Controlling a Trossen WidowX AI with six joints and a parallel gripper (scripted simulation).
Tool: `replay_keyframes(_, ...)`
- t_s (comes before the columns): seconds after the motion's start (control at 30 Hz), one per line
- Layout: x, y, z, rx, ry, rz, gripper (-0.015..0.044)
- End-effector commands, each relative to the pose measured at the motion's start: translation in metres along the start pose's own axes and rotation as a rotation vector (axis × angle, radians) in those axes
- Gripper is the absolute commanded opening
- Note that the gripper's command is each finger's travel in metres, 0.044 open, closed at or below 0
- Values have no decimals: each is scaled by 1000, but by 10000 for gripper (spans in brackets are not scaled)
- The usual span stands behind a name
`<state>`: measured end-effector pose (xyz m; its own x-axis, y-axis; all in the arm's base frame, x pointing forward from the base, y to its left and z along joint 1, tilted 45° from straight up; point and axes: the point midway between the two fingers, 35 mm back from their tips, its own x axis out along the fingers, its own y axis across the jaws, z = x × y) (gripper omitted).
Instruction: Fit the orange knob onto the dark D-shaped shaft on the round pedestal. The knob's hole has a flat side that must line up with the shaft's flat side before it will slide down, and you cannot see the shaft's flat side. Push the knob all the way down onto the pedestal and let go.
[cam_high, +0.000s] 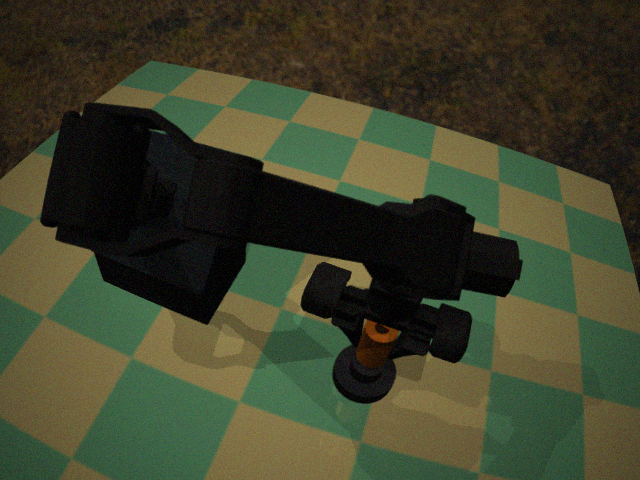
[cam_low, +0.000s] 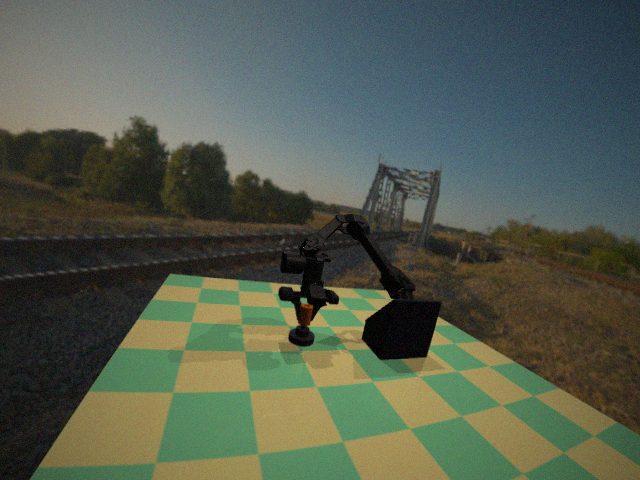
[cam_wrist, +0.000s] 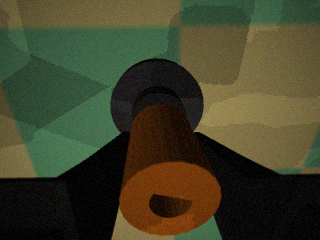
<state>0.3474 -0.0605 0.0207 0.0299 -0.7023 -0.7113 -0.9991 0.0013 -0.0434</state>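
The robot's arm (cam_high: 320, 217) (cam_low: 373, 249) is matte black throughout, with a long straight beam, blocky joint housings and a chunky, faceted base (cam_high: 149, 279) (cam_low: 400, 330). A stubby cylinder (cam_high: 493, 263) (cam_low: 293, 262) juts near the wrist. The hand (cam_high: 376, 346) (cam_low: 306, 313) (cam_wrist: 161, 138) has rounded black blocks at both sides and dark, tapering fingers.
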Motion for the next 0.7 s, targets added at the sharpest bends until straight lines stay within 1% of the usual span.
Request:
replay_keyframes(0.0,1,0,1,-3,-1,0,0)
replay_keyframes(0.57,-4,1,0,-3,-1,0,0)
replay_keyframes(0.67,-5,1,0,-50,-1,0,0)
